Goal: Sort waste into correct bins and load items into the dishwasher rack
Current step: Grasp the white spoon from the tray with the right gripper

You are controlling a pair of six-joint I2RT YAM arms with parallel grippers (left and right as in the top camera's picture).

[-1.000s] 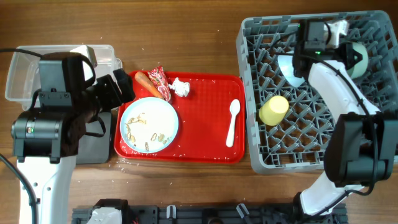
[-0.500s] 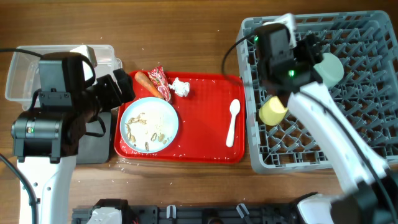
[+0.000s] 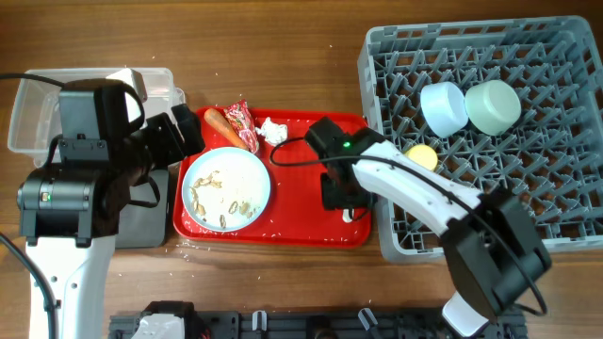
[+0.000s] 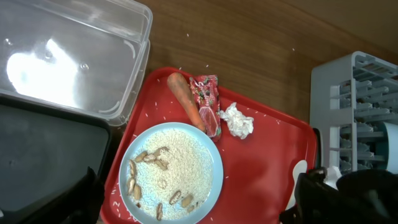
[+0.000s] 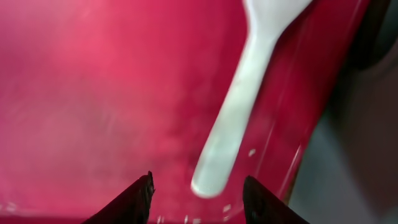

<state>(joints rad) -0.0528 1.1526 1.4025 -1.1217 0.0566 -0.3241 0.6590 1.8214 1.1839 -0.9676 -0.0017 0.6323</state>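
Note:
My right gripper [image 3: 341, 196] is open low over the red tray [image 3: 301, 224], and the white spoon's handle [image 5: 239, 124] ends between its fingertips [image 5: 198, 190]. My left gripper [image 3: 184, 132] is open and empty above the tray's left edge. The light-blue plate [image 3: 256, 166] holds rice scraps and also shows in the left wrist view [image 4: 219, 174]. The orange-red food piece [image 4: 185, 107], red wrapper [image 4: 208, 102] and white tissue [image 4: 237, 120] lie behind it. The blue bowl [image 3: 443, 106], green bowl [image 3: 492, 105] and yellow cup [image 3: 421, 155] are in the grey rack [image 3: 528, 226].
The clear tub [image 3: 38, 104] stands at the far left, with the black tray [image 3: 146, 224] in front of it under my left arm. Loose rice grains lie on the red tray and the wooden table around it.
My right arm has left the rack and swung left and down over the spoon on the red tray. The green bowl now rests in the rack beside the blue bowl. My left arm has not moved.

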